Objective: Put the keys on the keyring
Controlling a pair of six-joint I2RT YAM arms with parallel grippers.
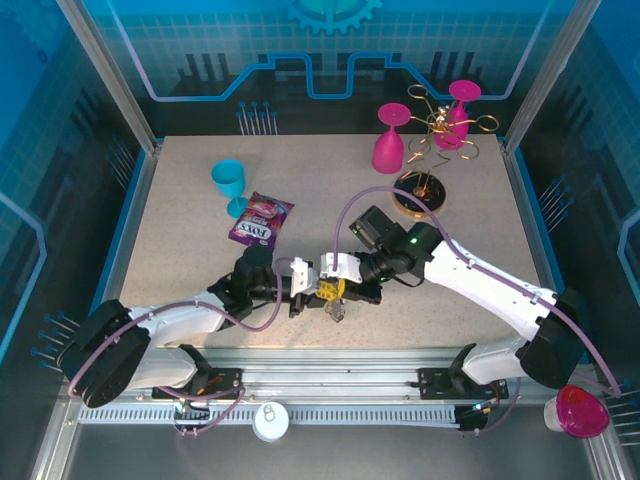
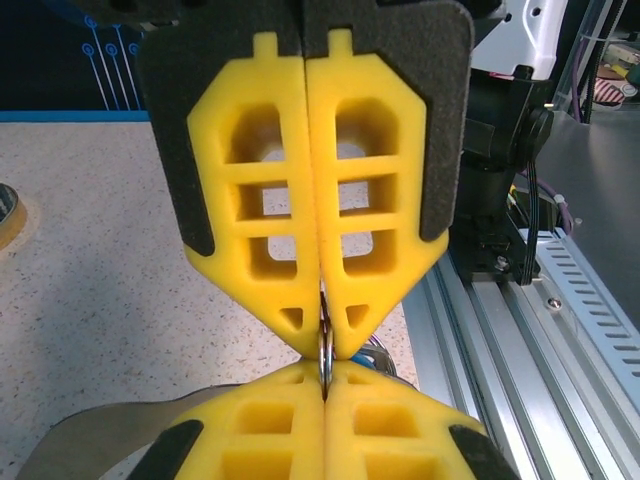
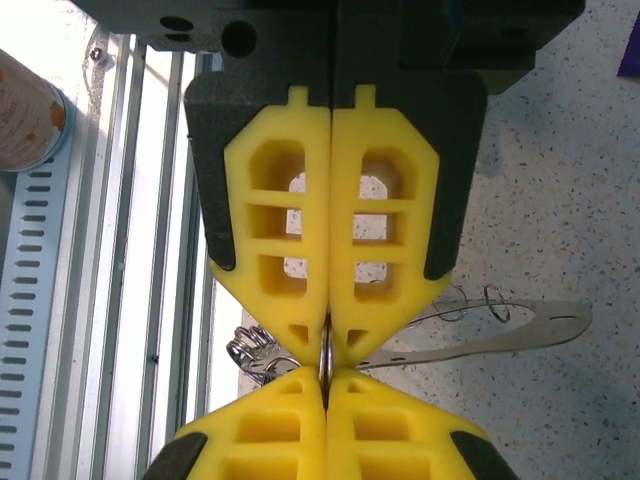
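Note:
My two grippers meet tip to tip near the table's front edge, the left gripper [image 1: 318,292] coming from the left and the right gripper [image 1: 338,290] from the right. In the left wrist view the left gripper [image 2: 325,345] is shut on a double-wound metal ring [image 2: 325,358] of the keyring. The right gripper [image 3: 326,350] pinches the same ring [image 3: 325,358] from the other side. A bunch of small rings [image 3: 250,350] and a thin wire loop [image 3: 470,305] hang beside the tips. Behind the ring a bit of blue [image 2: 378,350] peeks out.
A blue cup [image 1: 228,180] and a candy packet [image 1: 260,218] lie at the left middle. Two pink glasses [image 1: 390,145] and a gold wire rack [image 1: 440,125] on a round base [image 1: 418,197] stand at the back right. The aluminium rail [image 1: 330,365] runs just below the grippers.

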